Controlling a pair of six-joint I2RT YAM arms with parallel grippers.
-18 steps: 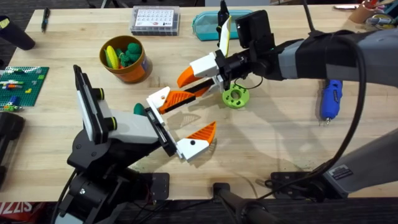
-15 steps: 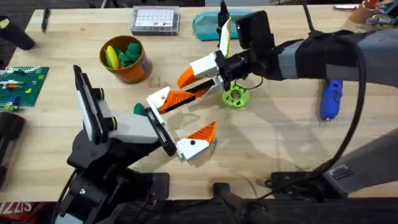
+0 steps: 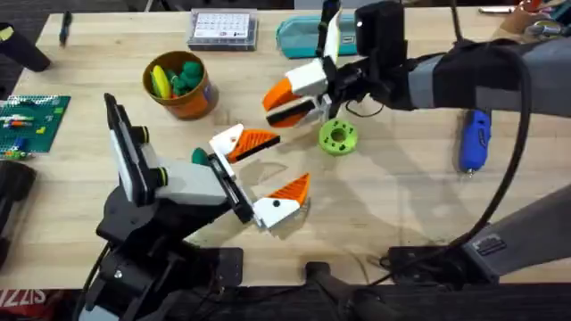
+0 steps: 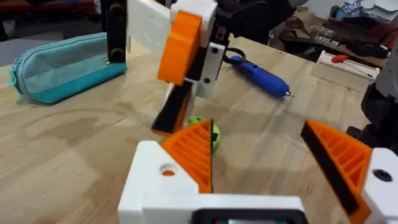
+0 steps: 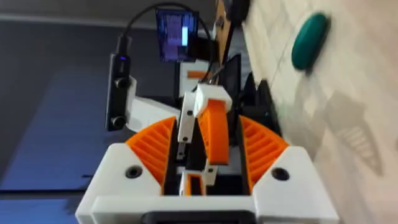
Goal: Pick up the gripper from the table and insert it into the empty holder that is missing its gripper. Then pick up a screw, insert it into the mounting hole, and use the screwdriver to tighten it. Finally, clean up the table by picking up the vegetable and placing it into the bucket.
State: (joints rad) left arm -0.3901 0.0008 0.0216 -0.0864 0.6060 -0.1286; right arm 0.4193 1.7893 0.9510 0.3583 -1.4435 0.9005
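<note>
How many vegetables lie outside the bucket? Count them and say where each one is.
1. A dark green vegetable lies on the table close behind the open left pincer, apart from the bucket. More may be hidden under the arms.

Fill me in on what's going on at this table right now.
The right gripper is partly open and empty above the table near the green disc. The left gripper is open and empty, just in front of it. The screwdriver lies untouched off to the right. The bucket already holds some toy vegetables, while a dark green vegetable sits on the table beside the left arm.
</note>
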